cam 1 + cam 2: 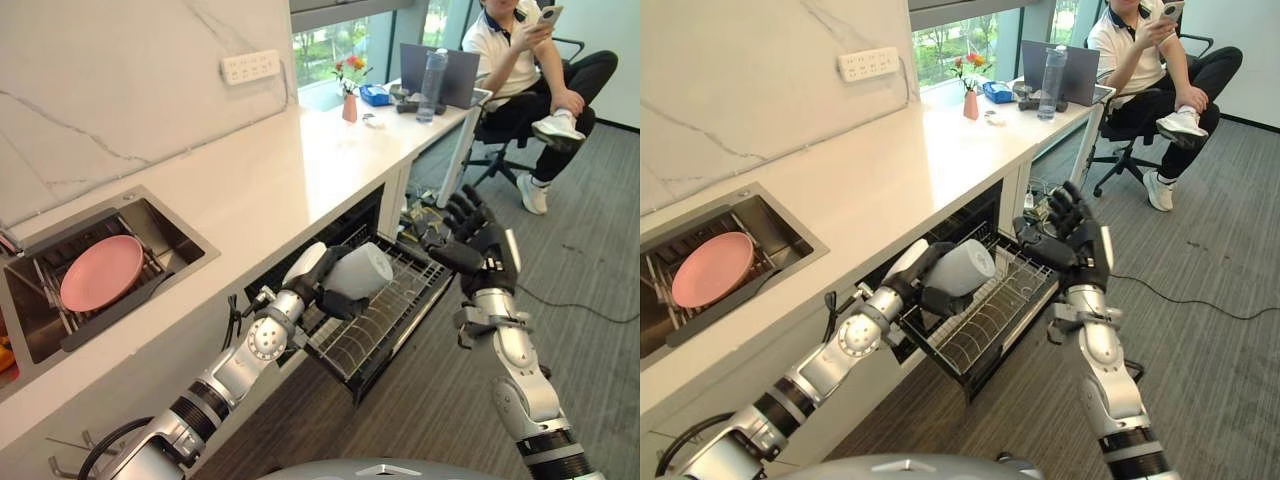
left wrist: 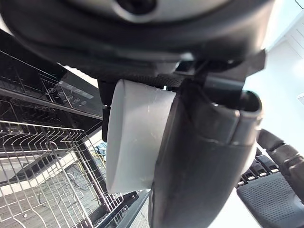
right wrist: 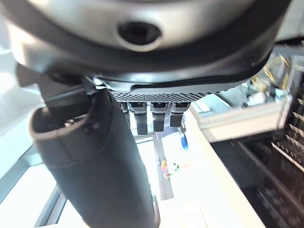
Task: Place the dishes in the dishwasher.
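I had the left hand [image 1: 322, 280] curled round a white cup [image 1: 357, 271], held on its side just above the pulled-out dishwasher rack [image 1: 385, 315] (bare wire beneath it). A pink plate [image 1: 101, 272] lay in the sink [image 1: 165, 232] at far left. My right hand [image 1: 478, 242] hung beside the rack, fingers spread.

white ceramic cup [image 1: 357, 270]: on its side, above pulled-out wire dishwasher rack [image 1: 385, 320] | round pink plate [image 1: 101, 272]: apparently tilted, in sink

Round pink plate [image 1: 101, 272] in steel sink [image 1: 176, 236], set in white desk [image 1: 270, 180]; wire dishwasher rack [image 1: 385, 310] pulled out below desk front.
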Motion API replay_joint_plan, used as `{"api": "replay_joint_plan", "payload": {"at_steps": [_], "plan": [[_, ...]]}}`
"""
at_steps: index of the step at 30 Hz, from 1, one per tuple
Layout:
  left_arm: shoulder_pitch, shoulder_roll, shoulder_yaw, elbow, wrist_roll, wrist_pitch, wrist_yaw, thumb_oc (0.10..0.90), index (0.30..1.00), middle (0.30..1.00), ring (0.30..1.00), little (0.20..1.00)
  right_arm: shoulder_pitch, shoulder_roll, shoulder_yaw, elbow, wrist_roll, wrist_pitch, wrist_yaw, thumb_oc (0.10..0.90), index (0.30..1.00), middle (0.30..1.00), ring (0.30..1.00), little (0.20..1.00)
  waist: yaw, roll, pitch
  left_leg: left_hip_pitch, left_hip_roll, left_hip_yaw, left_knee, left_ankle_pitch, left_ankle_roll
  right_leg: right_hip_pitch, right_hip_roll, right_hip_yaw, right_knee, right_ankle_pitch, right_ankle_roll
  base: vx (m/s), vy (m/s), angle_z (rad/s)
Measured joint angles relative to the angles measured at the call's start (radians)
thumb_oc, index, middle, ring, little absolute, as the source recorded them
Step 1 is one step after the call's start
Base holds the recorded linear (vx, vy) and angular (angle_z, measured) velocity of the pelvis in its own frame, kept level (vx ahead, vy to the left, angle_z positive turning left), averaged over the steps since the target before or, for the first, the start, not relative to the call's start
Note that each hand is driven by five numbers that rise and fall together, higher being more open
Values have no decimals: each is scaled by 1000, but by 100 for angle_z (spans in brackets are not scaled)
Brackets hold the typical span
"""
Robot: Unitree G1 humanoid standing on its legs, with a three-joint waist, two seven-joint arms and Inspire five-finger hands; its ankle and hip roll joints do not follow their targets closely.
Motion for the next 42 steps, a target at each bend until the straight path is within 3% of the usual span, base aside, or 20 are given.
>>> {"api": "replay_joint_plan", "payload": {"at_steps": [3,4,10,14,28,38,42], "plan": [[17,-1,3,0,0,0,-12,400,300,300,300,300,0,-7,81,15,161,20,81,800,900,900,900,900,12,-14,-8,0,3,-1,0,0,0,0,2,-1,0,0,0,0,-7,1],[25,0,6,0,0,2,-32,400,300,300,300,300,0,-33,120,14,213,50,161,800,900,900,900,900,23,-23,-12,0,4,-4,0,0,0,1,1,-3,0,0,0,-1,-14,6],[25,26,12,-2,0,4,-74,400,300,300,300,300,0,-42,134,15,223,96,277,800,900,900,900,900,49,-51,-19,-12,0,-25,0,-1,-3,0,-3,-23,0,-1,0,0,-6,11],[25,40,12,-2,0,5,-94,400,300,300,300,300,0,-55,135,16,218,120,302,800,900,900,900,900,51,-53,-18,-13,-2,-26,0,0,-3,0,-5,-24,0,-1,0,0,0,0],[34,49,15,-1,6,21,-145,400,300,300,300,300,-11,-115,127,103,-105,142,316,800,900,900,900,900,37,-53,-17,-13,-2,-25,0,0,-2,0,-3,-24,0,-1,0,0,0,0],[34,57,15,-1,22,21,-145,400,300,300,300,300,-52,-120,146,125,-106,168,347,800,900,900,900,900,42,-53,-17,-12,-3,-26,0,2,0,2,-2,-25,0,-1,-1,0,0,0],[34,54,16,-1,21,21,-148,400,300,300,300,300,-76,-121,202,144,-102,191,374,800,900,900,900,900,46,-53,-17,-12,-3,-28,0,4,3,4,-2,-28,0,-1,0,-2,-2,1]]}}
